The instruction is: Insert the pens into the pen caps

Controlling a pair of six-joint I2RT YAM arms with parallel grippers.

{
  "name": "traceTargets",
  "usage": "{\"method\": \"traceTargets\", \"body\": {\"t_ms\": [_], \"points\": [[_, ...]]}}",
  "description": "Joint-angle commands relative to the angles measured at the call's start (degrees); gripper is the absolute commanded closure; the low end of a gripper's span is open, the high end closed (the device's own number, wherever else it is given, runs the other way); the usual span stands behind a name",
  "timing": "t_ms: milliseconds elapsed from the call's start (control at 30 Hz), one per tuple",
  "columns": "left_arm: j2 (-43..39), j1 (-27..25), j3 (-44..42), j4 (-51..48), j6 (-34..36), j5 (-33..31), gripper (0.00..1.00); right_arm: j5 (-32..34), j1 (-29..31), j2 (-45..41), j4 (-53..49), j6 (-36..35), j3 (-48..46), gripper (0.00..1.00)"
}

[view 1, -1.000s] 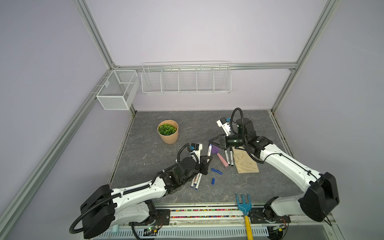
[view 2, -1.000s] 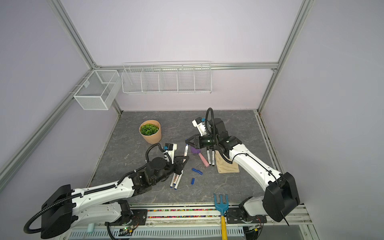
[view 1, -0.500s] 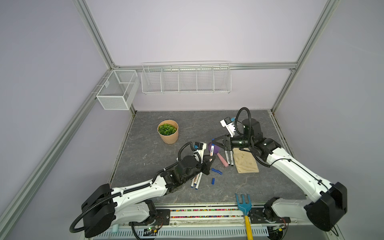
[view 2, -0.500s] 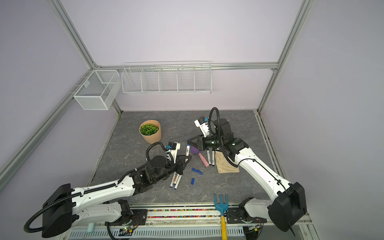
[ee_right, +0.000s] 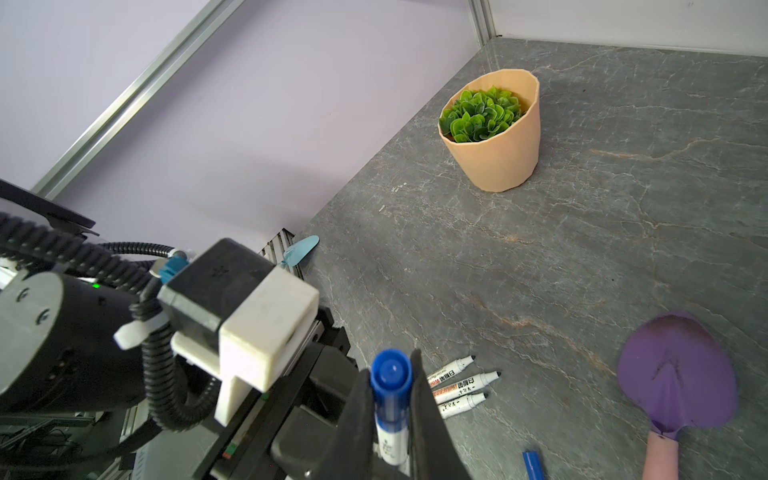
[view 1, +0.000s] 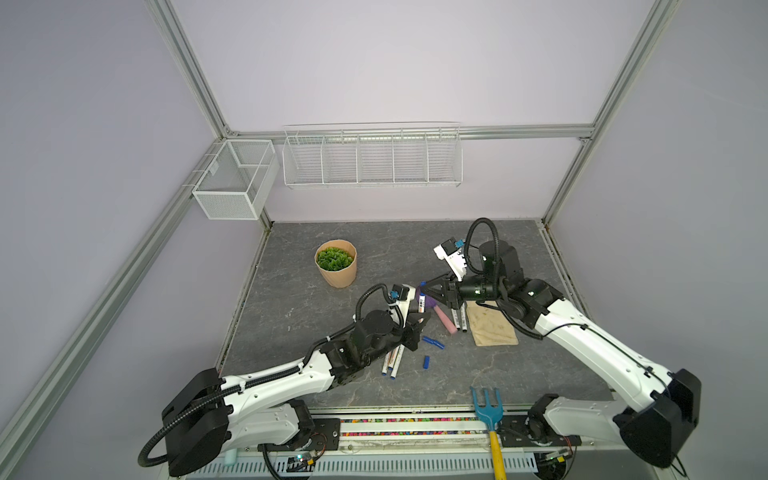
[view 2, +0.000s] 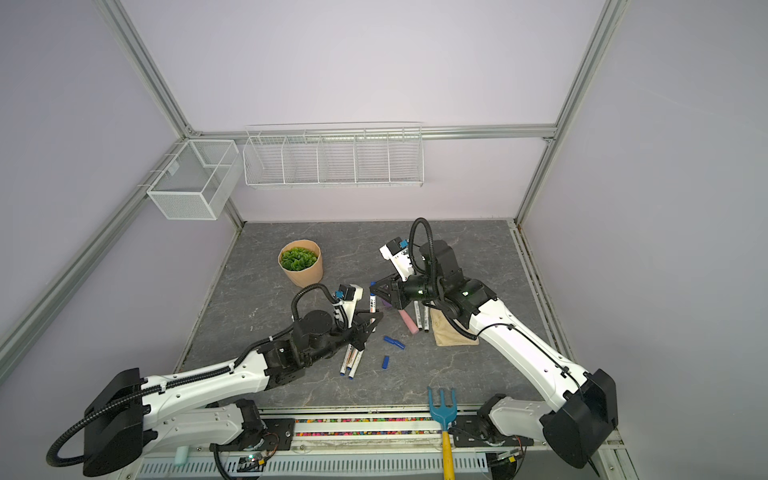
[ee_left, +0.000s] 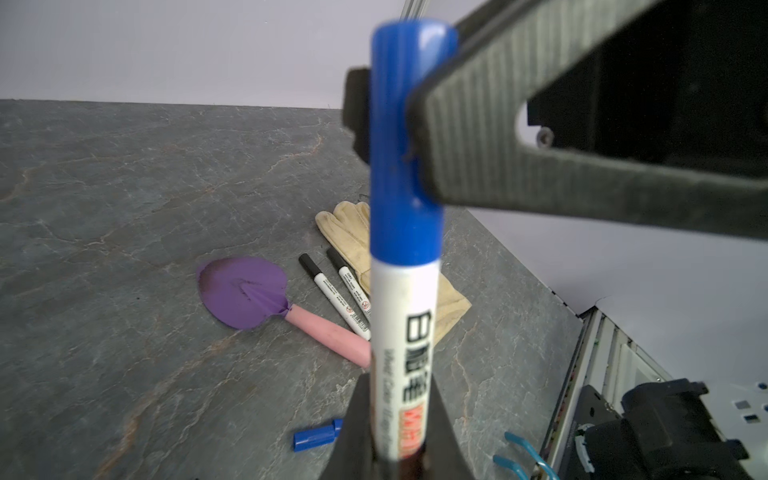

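- Left jaws are closed tight on the lower barrel of a pen (ee_left: 405, 332) and hold it clear of the counter (view 1: 374, 249). I judge that this low grip leaves the pen's top end free for the other arm.
- Right jaws flank the blue cap (ee_left: 409, 145) on that top end, with one pad against its side. Whether they squeeze it or only stand beside it I cannot tell.
- No tip shows between cap and barrel, so the cap looks seated and this pen looks finished.
- The pen's long axis stands near upright. Its capped end points up between the right jaws and its tail end points down into the left jaws.
- Three uncapped pens (ee_right: 461, 386) lie flat on the counter below the left jaws, side by side, with their tips all pointing the same way.
- Loose caps (view 1: 433, 343), all blue, lie on the counter just beside the left jaws, within easy reach for the next pen.
- Two capped pens (ee_left: 334, 297) lie parallel under the right jaws, between a trowel (ee_left: 245, 291) and a glove (ee_left: 345, 224).
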Motion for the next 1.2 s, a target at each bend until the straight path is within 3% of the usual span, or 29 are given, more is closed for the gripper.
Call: {"method": "traceTargets", "body": {"t_ms": [0,233,400,867,1167], "points": [[-3.0,0.5,2.2,9.8,5.9,-8.4,1.00,-7.3,3.5,-0.3,-15.7,-1.7,-1.3,0.76],[-3.9,-0.6,-4.0,9.1,4.4,-8.7,1.00,0.9,1.1,-4.2,-11.8,1.6,0.1,0.54],[-4.0,-2.1,-8.2,8.1,1.6,-10.3,1.00,4.4,0.2,-5.6,-9.6,2.6,1.3,0.50],[-1.3,-7.1,-9.8,9.5,-0.8,-13.8,1.00,3.5,4.0,5.2,-9.8,2.2,7.8,0.54],[0.2,-7.4,-9.1,11.0,-1.7,-12.7,1.00,3.1,4.4,6.0,-8.7,2.7,5.3,0.73]]}}
